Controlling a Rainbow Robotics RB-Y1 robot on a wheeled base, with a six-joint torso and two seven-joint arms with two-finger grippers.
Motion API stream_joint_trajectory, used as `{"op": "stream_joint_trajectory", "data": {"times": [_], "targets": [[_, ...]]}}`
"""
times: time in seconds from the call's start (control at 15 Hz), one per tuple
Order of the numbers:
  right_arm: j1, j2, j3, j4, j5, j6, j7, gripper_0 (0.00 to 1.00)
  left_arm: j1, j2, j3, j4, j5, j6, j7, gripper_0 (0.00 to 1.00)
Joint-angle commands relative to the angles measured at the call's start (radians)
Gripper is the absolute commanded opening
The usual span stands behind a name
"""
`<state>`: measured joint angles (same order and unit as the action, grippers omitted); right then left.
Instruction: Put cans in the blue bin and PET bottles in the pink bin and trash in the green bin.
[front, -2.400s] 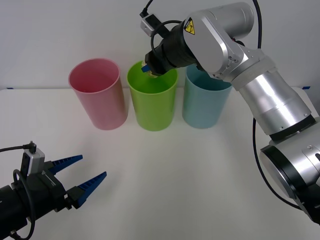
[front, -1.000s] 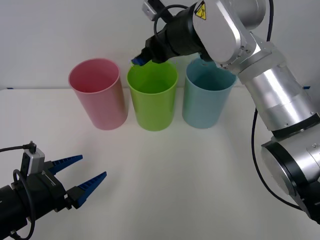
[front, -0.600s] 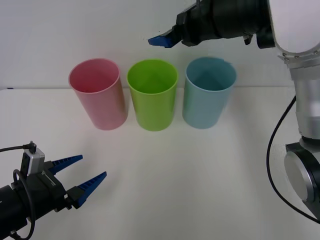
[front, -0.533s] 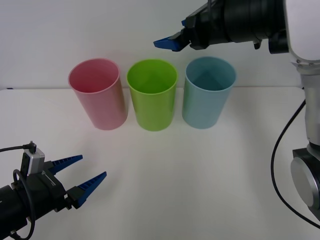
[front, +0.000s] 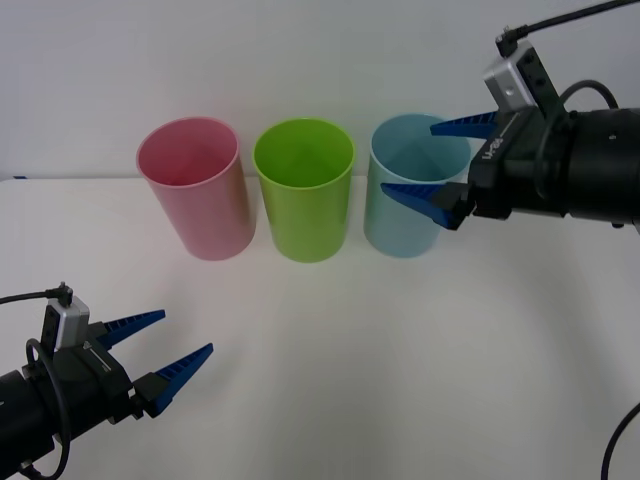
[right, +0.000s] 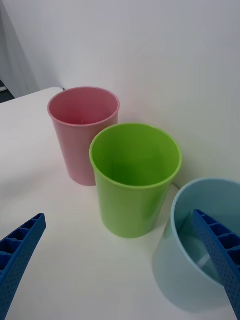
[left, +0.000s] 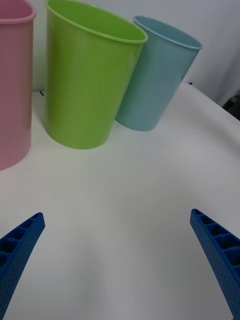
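Three cup-shaped bins stand in a row at the back of the white table: the pink bin (front: 196, 187) (right: 83, 131) (left: 12, 85), the green bin (front: 304, 189) (right: 135, 178) (left: 85, 75) and the blue bin (front: 408, 195) (right: 200, 245) (left: 157, 72). My right gripper (front: 432, 160) is open and holds nothing, its blue fingers in front of the blue bin's right side. My left gripper (front: 170, 345) is open and idle low at the front left. No trash, can or PET bottle is in view.
The white table (front: 330, 350) stretches bare between the bins and my left gripper. A pale wall rises right behind the bins.
My right gripper pulled up out of the green bin, swung right and came down, open, beside the blue bin. The left arm has not moved.
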<state>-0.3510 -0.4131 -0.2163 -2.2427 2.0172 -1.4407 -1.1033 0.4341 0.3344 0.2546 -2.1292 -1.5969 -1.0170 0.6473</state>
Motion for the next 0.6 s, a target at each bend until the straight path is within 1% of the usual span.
{"op": "stream_joint_trajectory", "data": {"times": [0.07, 0.2, 0.33, 0.53, 0.6], "targets": [[0.153, -0.018, 0.0, -0.069, -0.034, 0.046, 0.039, 1.0, 0.0, 0.0, 0.0, 0.0, 0.0, 0.0, 0.0, 1.0], [0.28, -0.026, 0.002, -0.071, -0.074, 0.094, 0.138, 1.0, 0.0, 0.0, 0.0, 0.0, 0.0, 0.0, 0.0, 1.0], [0.383, -0.026, 0.0, -0.071, -0.087, 0.135, 0.23, 1.0, 0.0, 0.0, 0.0, 0.0, 0.0, 0.0, 0.0, 1.0], [0.501, -0.026, 0.0, -0.066, -0.098, 0.2, 0.345, 1.0, 0.0, 0.0, 0.0, 0.0, 0.0, 0.0, 0.0, 1.0], [0.523, -0.026, 0.0, -0.051, -0.12, 0.212, 0.378, 1.0, 0.0, 0.0, 0.0, 0.0, 0.0, 0.0, 0.0, 1.0]]}}
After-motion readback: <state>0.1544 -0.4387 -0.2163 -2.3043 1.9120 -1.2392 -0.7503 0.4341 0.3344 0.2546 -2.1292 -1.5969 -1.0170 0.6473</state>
